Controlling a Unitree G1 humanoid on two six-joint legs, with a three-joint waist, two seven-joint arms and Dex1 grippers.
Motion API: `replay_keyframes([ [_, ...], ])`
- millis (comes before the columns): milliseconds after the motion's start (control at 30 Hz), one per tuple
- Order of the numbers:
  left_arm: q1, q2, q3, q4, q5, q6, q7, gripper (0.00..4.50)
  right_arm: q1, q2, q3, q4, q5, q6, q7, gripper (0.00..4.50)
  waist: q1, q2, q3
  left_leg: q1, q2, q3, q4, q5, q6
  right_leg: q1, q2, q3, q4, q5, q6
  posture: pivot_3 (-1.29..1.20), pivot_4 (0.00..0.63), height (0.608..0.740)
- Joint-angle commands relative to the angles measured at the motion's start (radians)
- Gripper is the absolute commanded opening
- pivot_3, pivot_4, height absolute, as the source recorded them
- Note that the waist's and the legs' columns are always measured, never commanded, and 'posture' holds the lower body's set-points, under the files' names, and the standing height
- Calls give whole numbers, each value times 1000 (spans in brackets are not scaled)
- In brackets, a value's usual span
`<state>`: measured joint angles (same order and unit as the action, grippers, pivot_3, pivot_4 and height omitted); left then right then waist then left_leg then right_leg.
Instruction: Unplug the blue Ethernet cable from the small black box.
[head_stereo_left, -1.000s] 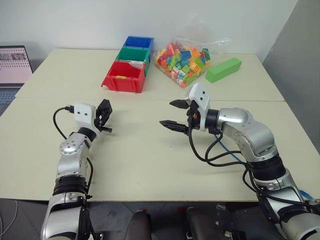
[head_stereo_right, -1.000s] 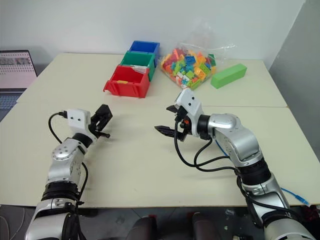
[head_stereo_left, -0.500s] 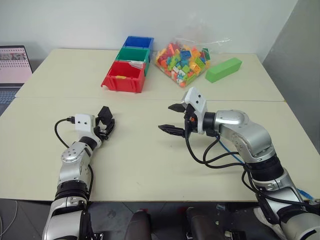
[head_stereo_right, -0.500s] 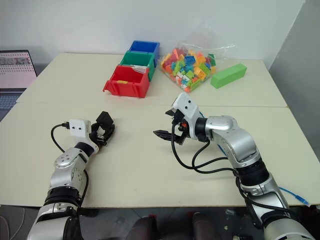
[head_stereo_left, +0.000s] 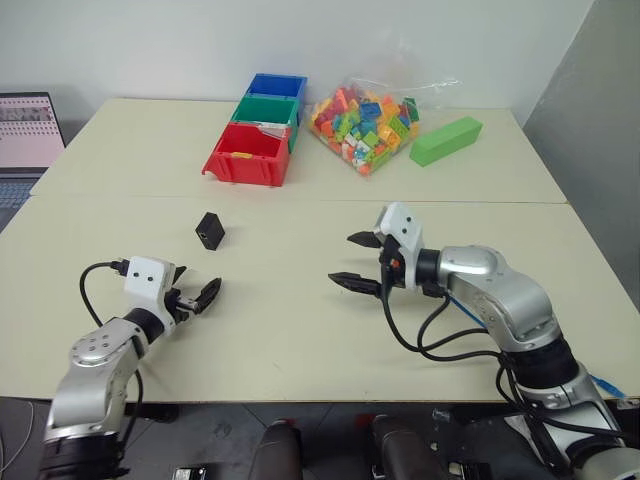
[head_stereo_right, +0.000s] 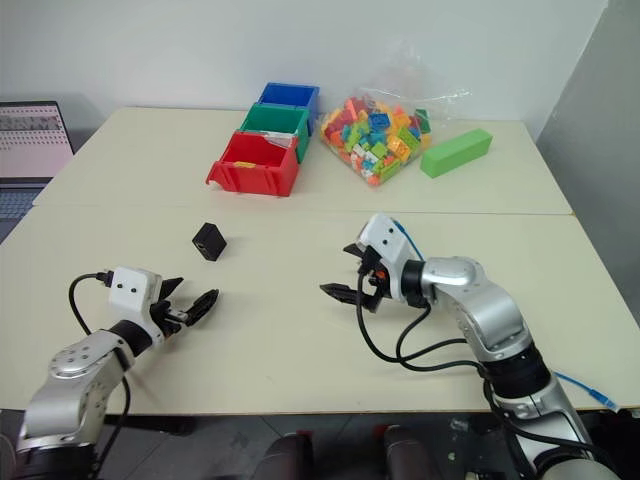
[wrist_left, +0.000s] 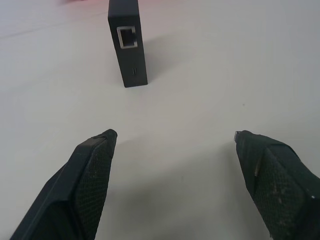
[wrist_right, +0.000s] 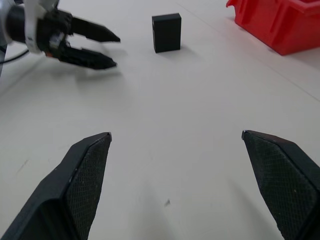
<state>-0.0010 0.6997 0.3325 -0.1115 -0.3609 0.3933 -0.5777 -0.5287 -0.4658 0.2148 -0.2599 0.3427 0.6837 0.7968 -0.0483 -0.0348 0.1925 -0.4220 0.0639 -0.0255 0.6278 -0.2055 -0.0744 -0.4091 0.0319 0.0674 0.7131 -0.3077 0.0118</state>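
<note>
The small black box (head_stereo_left: 210, 231) stands upright and alone on the table, left of centre. Its port (wrist_left: 127, 36) faces my left gripper and has nothing in it. My left gripper (head_stereo_left: 200, 297) is open and empty, a short way nearer than the box (wrist_left: 128, 42). My right gripper (head_stereo_left: 342, 258) hovers open and empty at mid-table, pointing left toward the box (wrist_right: 166, 32). The blue Ethernet cable (head_stereo_left: 460, 303) shows as a short stretch beneath my right forearm. Another piece (head_stereo_right: 583, 387) lies on the table by its near right corner. It is apart from the box.
Red (head_stereo_left: 246, 153), green (head_stereo_left: 265, 108) and blue (head_stereo_left: 277, 85) bins stand in a row at the back. Beside them are a clear bag of coloured bricks (head_stereo_left: 365, 120) and a long green block (head_stereo_left: 446, 139). A laptop (head_stereo_left: 28, 125) sits at far left.
My left gripper has opened, let go of the small black box and drawn back toward me. The box now stands free on the table. My right gripper has sunk slightly.
</note>
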Motion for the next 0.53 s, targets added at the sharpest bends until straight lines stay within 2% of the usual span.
replay_keyframes([
  [33,13,115,114,-102,-110,91,-121,4023,23,-57,-101,-43,46,-87,67,4409,-2,0,0,0,0,0,0,0,0,0,0,0,0,0,0,0,150,740],
  [267,-13,293,179,-107,-247,250,-312,4023,44,-206,-189,-31,131,-46,186,4409,-3,0,0,3,0,2,-1,0,0,1,0,-1,0,-2,1,0,150,740],
  [533,-51,322,147,-112,-258,258,-377,4023,52,-245,-203,-24,132,-59,192,4409,-6,0,0,3,1,2,-1,0,0,1,0,0,0,-3,1,0,150,740],
])
